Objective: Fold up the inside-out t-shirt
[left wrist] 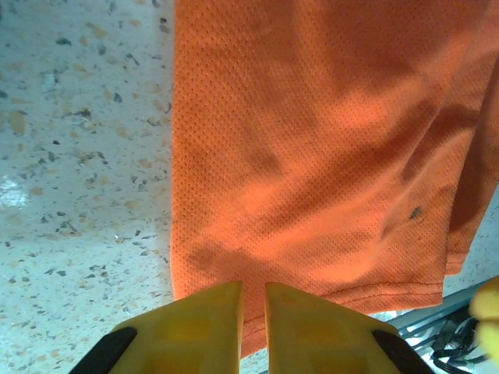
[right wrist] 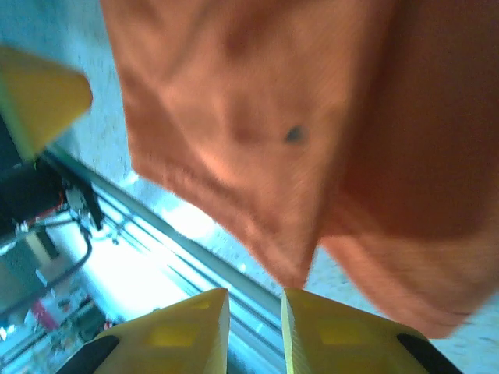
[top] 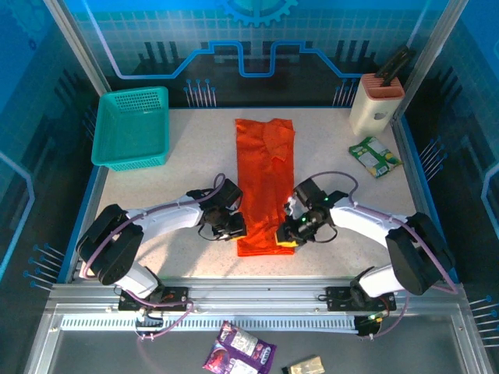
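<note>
1. The left gripper [top: 236, 231] is seen part open just above the near hem of the shirt [top: 263, 171], at its 7 o'clock corner.
2. The right gripper [right wrist: 255, 327] is part open over the 5 o'clock corner, where the cloth comes to a point below its fingers.
3. The shirt is laid as a long strip mid-table [top: 156, 187], running toward 12 o'clock.
4. A basket [top: 132, 159] is set at 10 o'clock, well apart.

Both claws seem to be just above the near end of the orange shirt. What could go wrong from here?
The right gripper could pinch only the tip of the t-shirt corner, so the thin cloth might slip out. The left gripper could bite its corner further in, and uneven holds could skew the next fold. The hem lies close to the near edge of the table, so slack might sag over it.
</note>
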